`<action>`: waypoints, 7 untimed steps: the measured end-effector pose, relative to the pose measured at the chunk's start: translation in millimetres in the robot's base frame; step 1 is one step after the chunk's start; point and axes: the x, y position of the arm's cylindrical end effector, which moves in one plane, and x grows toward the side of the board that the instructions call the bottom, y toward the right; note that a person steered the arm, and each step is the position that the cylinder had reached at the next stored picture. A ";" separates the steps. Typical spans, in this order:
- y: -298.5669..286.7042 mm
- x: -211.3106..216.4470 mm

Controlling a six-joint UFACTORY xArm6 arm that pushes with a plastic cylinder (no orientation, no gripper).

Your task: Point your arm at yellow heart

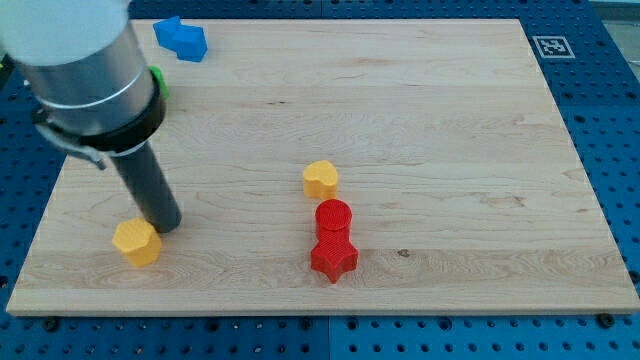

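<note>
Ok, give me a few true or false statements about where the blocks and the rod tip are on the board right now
1. My tip is beside the yellow hexagon. True.
2. My tip touches the yellow heart. False: the heart lies well off to the view's right of it.
3. The red cylinder sits right above the red star. True.
4. The blue cube is at the view's bottom right. False: it is at the top left.

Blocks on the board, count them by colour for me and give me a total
Yellow: 2, the yellow heart and the yellow hexagon, which sits beside my tip.
Red: 2, the red cylinder and the red star.
Blue: 2, the blue cube and the blue triangle.
Green: 1, the green block, mostly hidden behind the arm.
Total: 7
</note>
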 end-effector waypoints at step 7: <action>235.5 -87.2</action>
